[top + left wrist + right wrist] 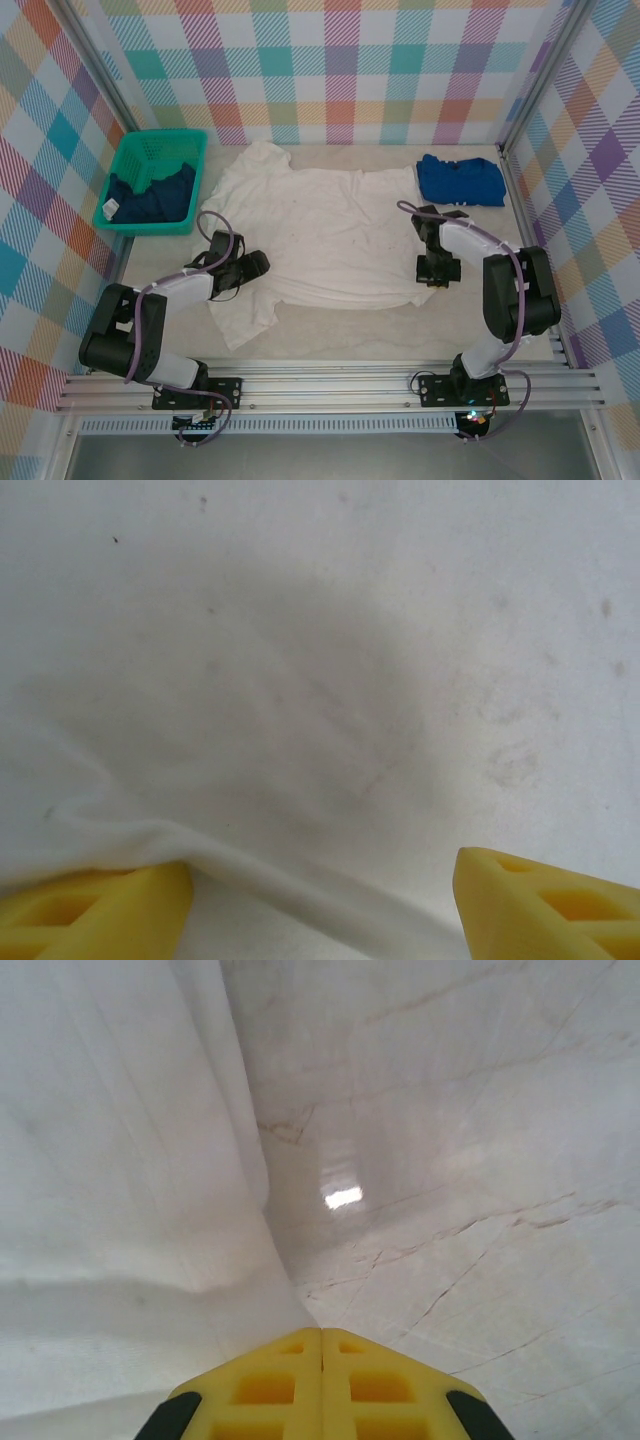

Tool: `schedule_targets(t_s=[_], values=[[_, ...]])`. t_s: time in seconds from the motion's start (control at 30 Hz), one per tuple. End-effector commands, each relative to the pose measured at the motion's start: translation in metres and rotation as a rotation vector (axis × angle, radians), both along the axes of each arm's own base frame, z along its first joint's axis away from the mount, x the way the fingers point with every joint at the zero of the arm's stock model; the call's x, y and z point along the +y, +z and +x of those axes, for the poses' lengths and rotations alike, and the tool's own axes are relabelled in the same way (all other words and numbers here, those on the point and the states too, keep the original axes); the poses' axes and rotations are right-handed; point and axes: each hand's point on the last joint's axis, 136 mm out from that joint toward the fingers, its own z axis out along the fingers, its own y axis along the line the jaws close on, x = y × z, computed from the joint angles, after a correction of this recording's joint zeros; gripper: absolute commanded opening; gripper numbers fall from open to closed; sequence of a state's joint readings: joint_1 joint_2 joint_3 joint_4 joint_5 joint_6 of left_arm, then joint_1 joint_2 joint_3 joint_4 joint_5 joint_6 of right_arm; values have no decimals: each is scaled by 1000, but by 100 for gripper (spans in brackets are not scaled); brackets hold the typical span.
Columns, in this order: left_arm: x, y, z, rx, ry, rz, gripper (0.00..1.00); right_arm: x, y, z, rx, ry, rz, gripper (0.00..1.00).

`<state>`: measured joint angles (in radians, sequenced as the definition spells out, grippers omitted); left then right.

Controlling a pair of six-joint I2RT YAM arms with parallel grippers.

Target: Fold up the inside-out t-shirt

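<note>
Two tools worked at opposite ends of the cloth. The left tool stood wide open with its yellow fingers well apart and nothing clamped, only a soft ridge of white fabric lying between them. The right tool was fully closed, its pads pressed together, and the cloth edge ran straight up to their tips in the right wrist view, so it appeared to pinch that edge. The inside-out t-shirt lay spread across the middle of the pale surface, mostly flat with a few shallow wrinkles. One short sleeve stuck out toward the far left and the other toward the near left. By that I judged the neck end to point left, under the left tool, and the hem to point right, beside the right tool, so the long axis ran left to right across the surface. The fabric looked light, thin and limp: it would sag and crease between any two held points, slide easily on the smooth marbled surface, and carry no shape of its own. Sound places to take hold would be the edges and corners, namely the hem corner on the right and the shoulder or sleeve seam on the left, pinching both layers together. Well apart from it, a green basket holding a dark navy garment sat at the far left, and a bright blue folded shirt lay at the far right, near the hem.
</note>
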<state>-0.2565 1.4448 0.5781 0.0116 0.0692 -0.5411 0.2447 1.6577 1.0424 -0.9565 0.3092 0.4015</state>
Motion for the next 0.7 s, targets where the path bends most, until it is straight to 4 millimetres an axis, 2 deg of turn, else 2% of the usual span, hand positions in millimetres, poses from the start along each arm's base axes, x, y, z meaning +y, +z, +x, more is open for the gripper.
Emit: schedule_targets(t_s=[0.0,0.2,0.3,0.4,0.47,0.6,0.67], values=[[11,-48,-49,221,-4,30,72,-19,21,3,4,39,-87,0],[11,-48,-50,223,-6,30,72,-37,45,19,-20,107,-207,0],[11,-48,-51,225,-5,28,72,-35,55,29,-40,135,-213,3],[11,-47,-50,222,-5,29,72,-17,56,31,-61,150,-134,10],[11,-48,-50,223,-7,30,72,0,52,25,-63,134,-27,19],[11,-47,-51,223,-8,30,72,28,46,1,-61,76,144,37],[11,-48,-51,225,-7,30,72,45,41,-15,-56,75,197,40]])
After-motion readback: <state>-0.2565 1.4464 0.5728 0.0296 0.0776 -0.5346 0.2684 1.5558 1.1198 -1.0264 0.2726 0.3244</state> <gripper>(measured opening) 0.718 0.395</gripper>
